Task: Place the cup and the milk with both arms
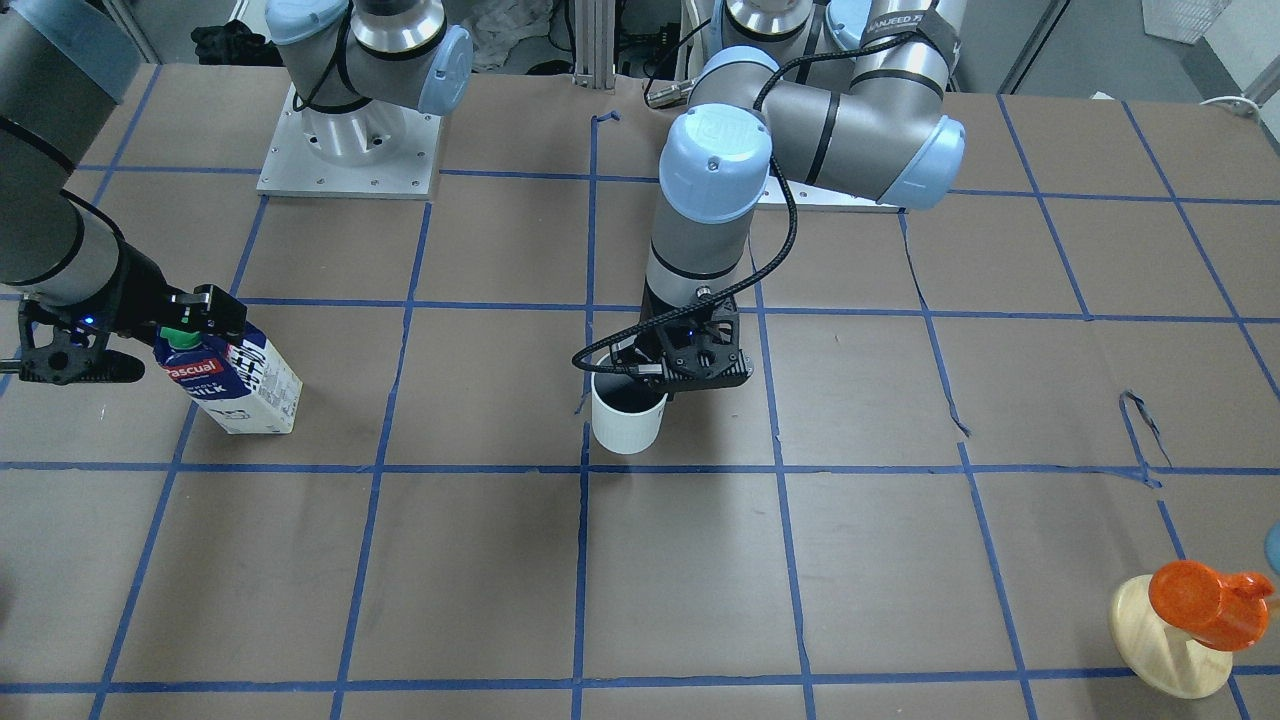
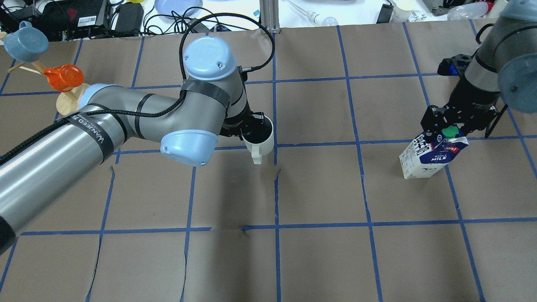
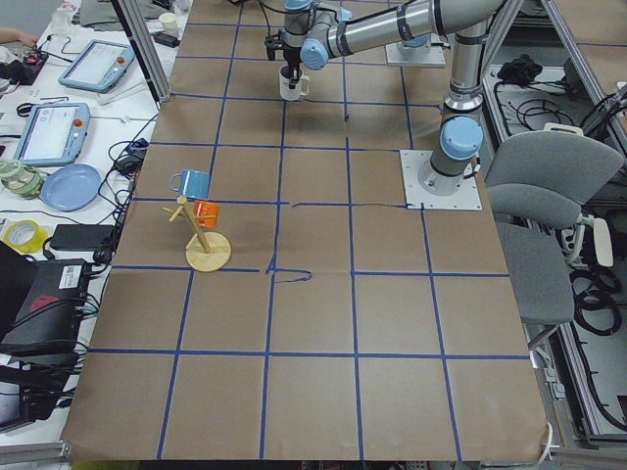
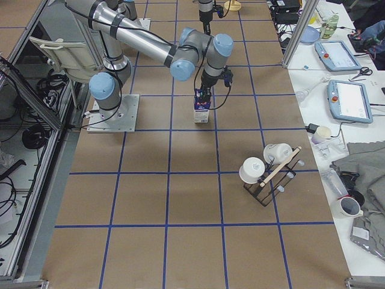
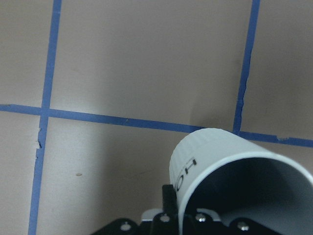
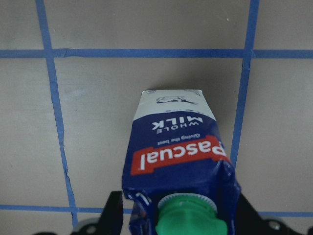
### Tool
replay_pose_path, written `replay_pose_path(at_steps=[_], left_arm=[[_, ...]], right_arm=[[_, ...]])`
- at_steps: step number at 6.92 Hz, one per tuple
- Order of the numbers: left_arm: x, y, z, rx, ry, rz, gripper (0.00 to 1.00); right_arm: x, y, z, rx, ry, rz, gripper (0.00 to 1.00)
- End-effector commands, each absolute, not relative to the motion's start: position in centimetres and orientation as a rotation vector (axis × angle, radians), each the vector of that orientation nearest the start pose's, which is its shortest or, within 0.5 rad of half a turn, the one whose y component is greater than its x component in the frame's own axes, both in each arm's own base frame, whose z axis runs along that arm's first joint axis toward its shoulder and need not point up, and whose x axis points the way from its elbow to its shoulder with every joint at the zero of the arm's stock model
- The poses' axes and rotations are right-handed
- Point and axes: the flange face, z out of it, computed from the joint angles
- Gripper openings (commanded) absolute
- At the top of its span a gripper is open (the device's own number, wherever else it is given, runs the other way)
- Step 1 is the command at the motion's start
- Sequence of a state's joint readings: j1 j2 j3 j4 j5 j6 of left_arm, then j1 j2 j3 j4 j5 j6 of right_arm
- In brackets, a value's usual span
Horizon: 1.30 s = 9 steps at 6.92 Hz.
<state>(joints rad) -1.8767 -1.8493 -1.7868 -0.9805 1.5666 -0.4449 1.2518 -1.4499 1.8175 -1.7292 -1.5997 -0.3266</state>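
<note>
Brown paper with a blue tape grid covers the table (image 1: pixel 500 560).

**Progress**
- We see the left gripper (image 1: pixel 655 378) clamped on the rim of the cup (image 1: pixel 627 420), one finger inside and one outside. The cup hangs straight under it, mouth up.
- The right gripper (image 2: pixel 447 126) is closing on the gable top of the milk (image 2: pixel 428 157). The green cap sits between its jaws and the carton body is below them, leaning a little.
- We judge only the left grasp done.
- We cannot tell if the cup's base touches the paper.
- Left to do, as we read it: finish closing on the milk, set the cup down, let go, pull away.

**Views**
- Overhead shows the cup handle on the side away from the left gripper. The front-facing view hides it.
- The left wrist camera shows dark lettering on the cup wall, seen nowhere else.
- The right wrist camera shows the cap and red label right under the jaws.
- The side views are too small to judge the grips.

Far off from both grippers, an orange cup (image 1: pixel 1205 600) sits on a wooden stand (image 1: pixel 1160 640).
</note>
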Motion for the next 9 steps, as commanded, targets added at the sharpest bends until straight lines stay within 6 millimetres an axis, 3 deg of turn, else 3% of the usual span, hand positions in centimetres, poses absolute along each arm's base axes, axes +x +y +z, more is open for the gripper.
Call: replay_pose_path(at_steps=[1, 3, 5, 6, 7, 8, 9], left_arm=[[-31.7, -50.2, 27.8, -0.202, 3.164, -0.104, 0.02], [-33.2, -49.2, 26.4, -0.146, 3.165, -0.095, 0.02], [-33.4, -49.2, 24.6, -0.145, 3.153, -0.048, 0.06], [-33.7, -49.1, 24.2, -0.138, 3.151, -0.039, 0.08], [-33.7, -49.0, 24.3, -0.14, 3.152, -0.038, 0.2], [-33.6, -48.6, 23.7, -0.157, 3.148, -0.019, 0.5], [-33.5, -48.3, 23.8, -0.181, 3.149, -0.02, 0.71]], right_arm=[[-3.1, -50.9, 32.5, -0.02, 3.085, 0.336, 0.26], [-3.4, -50.9, 32.9, -0.021, 3.122, 0.344, 0.23], [-2.9, -52.0, 35.6, -0.024, 3.131, 0.282, 0.23], [-1.7, -52.6, 37.4, -0.029, 3.129, 0.286, 0.23], [0.9, -52.9, 38.5, -0.039, 3.122, 0.284, 0.23], [4.3, -52.9, 38.6, -0.007, 3.097, 0.264, 0.23], [7.4, -52.8, 38.6, 0.058, 3.084, 0.25, 0.23]])
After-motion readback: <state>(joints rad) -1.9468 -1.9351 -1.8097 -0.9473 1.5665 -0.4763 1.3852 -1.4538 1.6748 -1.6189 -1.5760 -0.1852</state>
